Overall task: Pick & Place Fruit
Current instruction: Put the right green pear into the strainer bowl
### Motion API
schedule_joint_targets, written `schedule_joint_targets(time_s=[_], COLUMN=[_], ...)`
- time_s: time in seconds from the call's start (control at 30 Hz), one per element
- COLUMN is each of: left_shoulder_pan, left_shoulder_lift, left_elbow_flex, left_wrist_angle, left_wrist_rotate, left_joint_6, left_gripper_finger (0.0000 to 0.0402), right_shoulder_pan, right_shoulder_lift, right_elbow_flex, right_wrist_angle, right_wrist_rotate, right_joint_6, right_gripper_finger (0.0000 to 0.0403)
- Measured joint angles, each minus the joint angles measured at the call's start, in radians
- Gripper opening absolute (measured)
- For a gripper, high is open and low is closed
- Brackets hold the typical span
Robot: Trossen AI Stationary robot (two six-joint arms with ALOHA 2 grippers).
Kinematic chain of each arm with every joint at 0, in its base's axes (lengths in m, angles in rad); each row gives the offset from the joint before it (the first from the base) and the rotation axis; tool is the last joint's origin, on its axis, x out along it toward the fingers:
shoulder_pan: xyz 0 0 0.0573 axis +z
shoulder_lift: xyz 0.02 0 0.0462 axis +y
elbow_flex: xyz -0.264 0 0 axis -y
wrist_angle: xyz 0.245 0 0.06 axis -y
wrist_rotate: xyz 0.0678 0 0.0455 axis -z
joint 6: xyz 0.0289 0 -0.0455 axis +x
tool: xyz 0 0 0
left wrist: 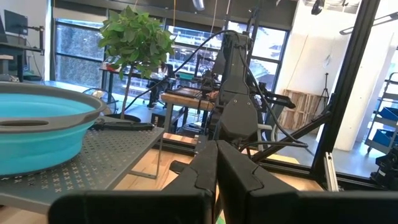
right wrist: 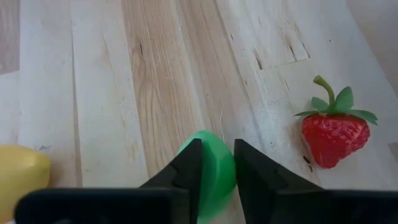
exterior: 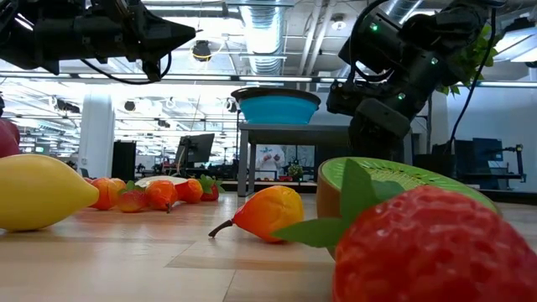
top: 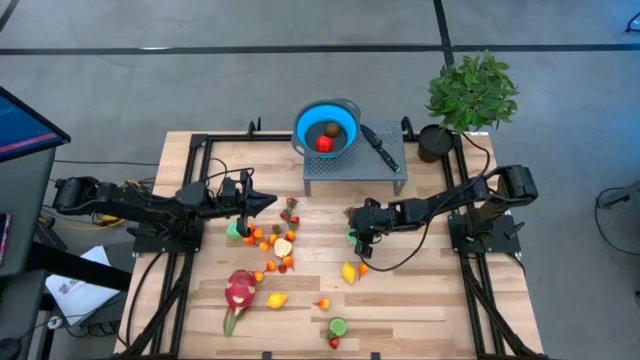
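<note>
Wood-plank table [top: 420, 300]: scattered toy fruit [top: 268, 240], dragon fruit [top: 239, 291], lemon [top: 349, 271], strawberry [right wrist: 333, 134]; grey perforated stand [top: 345, 173] at far edge, potted plant [top: 468, 100] at corner.

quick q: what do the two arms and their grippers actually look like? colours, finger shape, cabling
Both arms are black, built of chunky jointed links on dark base blocks at the table's sides. The left gripper tapers to a pointed wedge; its fingers are matte black, angular, flat-faced. The right gripper has the same dark wedge fingers. Loose black cables loop along both arms, and small green lights show on the right arm in the low view.
</note>
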Motion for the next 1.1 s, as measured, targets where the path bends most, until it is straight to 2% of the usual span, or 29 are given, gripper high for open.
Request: schedule_joint_targets(time_s=[0.6, 1.1], left_shoulder_pan=[0.0, 0.0], left_shoulder_lift=[0.0, 0.0], left_elbow_flex=[0.0, 0.0], left_wrist_angle=[0.0, 0.0], left_wrist_rotate=[0.001, 0.004], left_joint_6=[0.0, 0.0], left_gripper_finger=[0.0001, 0.0001], right_shoulder_pan=[0.001, 0.001], right_shoulder_lift=[-0.021, -0.129], right_elbow_flex=[-0.005, -0.007], right_wrist_angle=[0.003, -0.021], right_wrist_rotate=[-0.002, -0.003], right_joint_6=[-0.016, -0.015], right_gripper_finger=[0.0066, 0.0048])
